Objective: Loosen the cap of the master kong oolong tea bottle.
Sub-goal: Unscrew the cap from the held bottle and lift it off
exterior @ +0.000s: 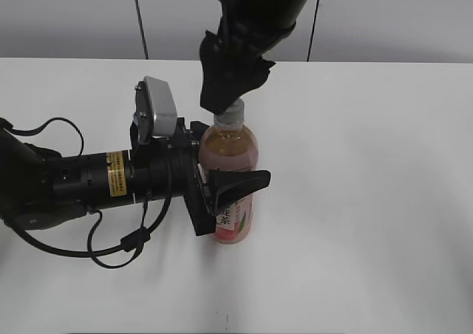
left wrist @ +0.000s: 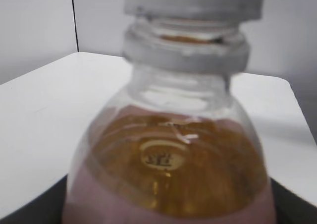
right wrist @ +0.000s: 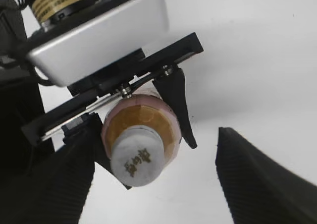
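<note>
The master kong oolong tea bottle [exterior: 230, 151] stands upright on the white table, amber tea inside and a pink label low down. My left gripper [exterior: 222, 191] is shut on its body from the left. The left wrist view shows the bottle's shoulder [left wrist: 168, 159] and the white cap [left wrist: 193, 3] close up and blurred. My right gripper [exterior: 225, 90] hangs just above the cap [exterior: 232, 113], jaws open. In the right wrist view the cap [right wrist: 137, 160] with its dark mark lies between the open jaws [right wrist: 158, 184], closer to the left jaw, above the bottle shoulder [right wrist: 143, 117].
The white table [exterior: 369, 201] runs back to a grey wall. The left arm's body and cables [exterior: 74, 186] lie across the table's left side. The left wrist camera housing [right wrist: 94, 40] sits just to the left of the bottle.
</note>
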